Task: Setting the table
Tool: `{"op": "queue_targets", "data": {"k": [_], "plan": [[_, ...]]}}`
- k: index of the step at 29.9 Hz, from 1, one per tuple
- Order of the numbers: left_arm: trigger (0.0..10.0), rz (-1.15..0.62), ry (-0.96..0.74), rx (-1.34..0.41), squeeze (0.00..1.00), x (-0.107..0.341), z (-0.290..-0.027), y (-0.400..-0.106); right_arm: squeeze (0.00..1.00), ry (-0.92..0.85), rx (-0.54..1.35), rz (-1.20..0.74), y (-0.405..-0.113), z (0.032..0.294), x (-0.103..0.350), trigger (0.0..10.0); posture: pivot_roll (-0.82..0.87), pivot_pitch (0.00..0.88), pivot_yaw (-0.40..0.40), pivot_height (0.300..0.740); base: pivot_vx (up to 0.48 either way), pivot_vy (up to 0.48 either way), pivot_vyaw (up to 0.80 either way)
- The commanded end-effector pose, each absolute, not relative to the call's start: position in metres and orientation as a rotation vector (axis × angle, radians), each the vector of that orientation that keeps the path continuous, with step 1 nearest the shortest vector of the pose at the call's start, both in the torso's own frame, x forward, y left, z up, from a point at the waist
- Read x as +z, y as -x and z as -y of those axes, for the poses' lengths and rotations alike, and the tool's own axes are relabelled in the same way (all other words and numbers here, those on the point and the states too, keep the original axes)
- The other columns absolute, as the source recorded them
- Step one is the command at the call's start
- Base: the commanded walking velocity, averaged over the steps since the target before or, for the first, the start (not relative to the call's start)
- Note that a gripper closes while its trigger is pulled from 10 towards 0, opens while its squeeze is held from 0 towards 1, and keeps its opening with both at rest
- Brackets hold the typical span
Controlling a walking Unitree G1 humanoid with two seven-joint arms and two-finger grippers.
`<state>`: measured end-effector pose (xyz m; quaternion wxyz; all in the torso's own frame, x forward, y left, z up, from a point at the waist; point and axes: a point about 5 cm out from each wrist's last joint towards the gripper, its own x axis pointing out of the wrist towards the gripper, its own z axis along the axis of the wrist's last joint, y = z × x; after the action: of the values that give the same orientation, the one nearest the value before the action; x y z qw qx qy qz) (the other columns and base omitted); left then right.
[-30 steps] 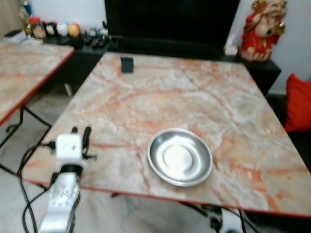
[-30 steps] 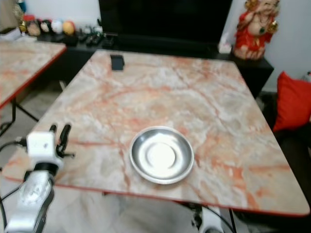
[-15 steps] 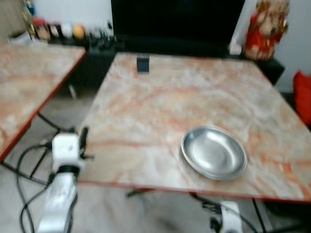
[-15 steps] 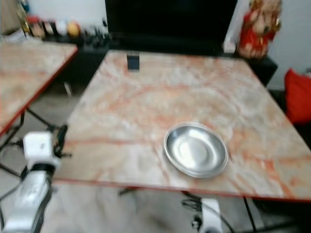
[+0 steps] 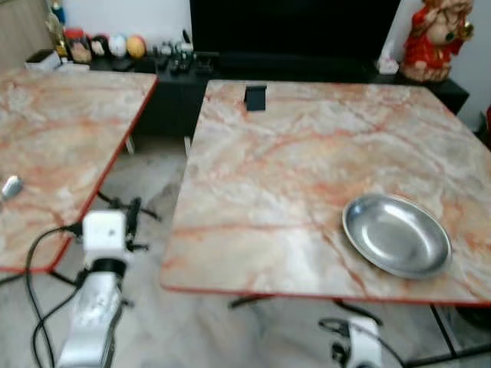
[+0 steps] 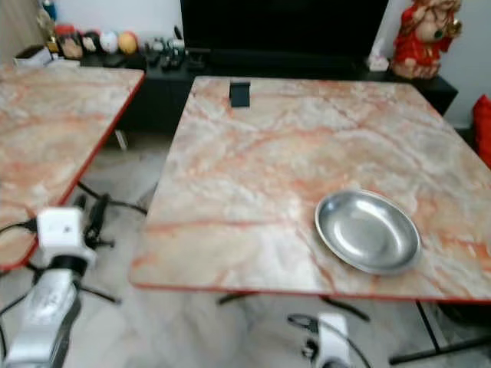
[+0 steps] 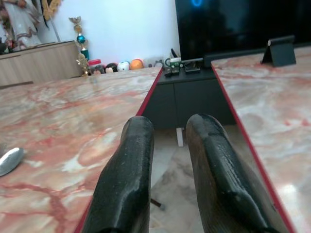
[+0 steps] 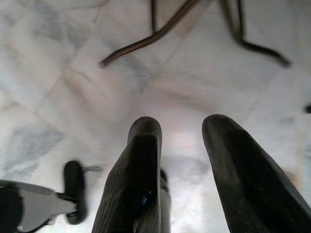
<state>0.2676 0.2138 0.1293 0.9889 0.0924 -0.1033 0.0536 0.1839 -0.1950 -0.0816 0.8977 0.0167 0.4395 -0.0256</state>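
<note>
Left eye view gives you two marble tables; a steel plate sits near the right one's front edge. Your left gripper, fingers slightly apart and empty, hangs over the floor gap between them. Your right gripper, likewise parted, hangs above the pale floor.

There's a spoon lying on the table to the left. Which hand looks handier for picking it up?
Probably the left hand. It is raised and open in the gap between the two tables, beside the left table where the spoon lies. The right hand hangs low, pointing at the floor.
</note>
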Motion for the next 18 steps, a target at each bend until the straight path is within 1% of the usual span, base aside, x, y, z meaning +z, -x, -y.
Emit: {"op": "queue_targets", "data": {"k": [1,9,15,18], "plan": [[10.0,0.215,-0.18,0.078,0.0,0.1308,-0.2055,-0.2697,0.0,-0.032,-0.077,-0.92,-0.1782,0.203,-0.0829,10.0,0.01,0.0,-0.006,0.718,0.0,0.398,0.0],[10.0,0.22,-0.18,0.075,0.0,0.1326,-0.2061,-0.2695,0.0,-0.01,-0.058,-0.917,-0.1788,0.2017,-0.0827,10.0,0.02,0.0,-0.004,0.718,0.0,0.4,0.0],[10.0,0.224,-0.181,0.075,0.0,0.1341,-0.206,-0.2689,0.0,-0.015,-0.06,-0.918,-0.1784,0.2013,-0.083,10.0,0.02,0.0,-0.004,0.718,0.0,0.405,0.7],[10.0,0.227,-0.181,0.076,0.0,0.1354,-0.2062,-0.269,0.0,-0.029,-0.061,-0.917,-0.1782,0.201,-0.0831,10.0,0.02,0.0,-0.005,0.718,0.0,0.407,0.0]]}}
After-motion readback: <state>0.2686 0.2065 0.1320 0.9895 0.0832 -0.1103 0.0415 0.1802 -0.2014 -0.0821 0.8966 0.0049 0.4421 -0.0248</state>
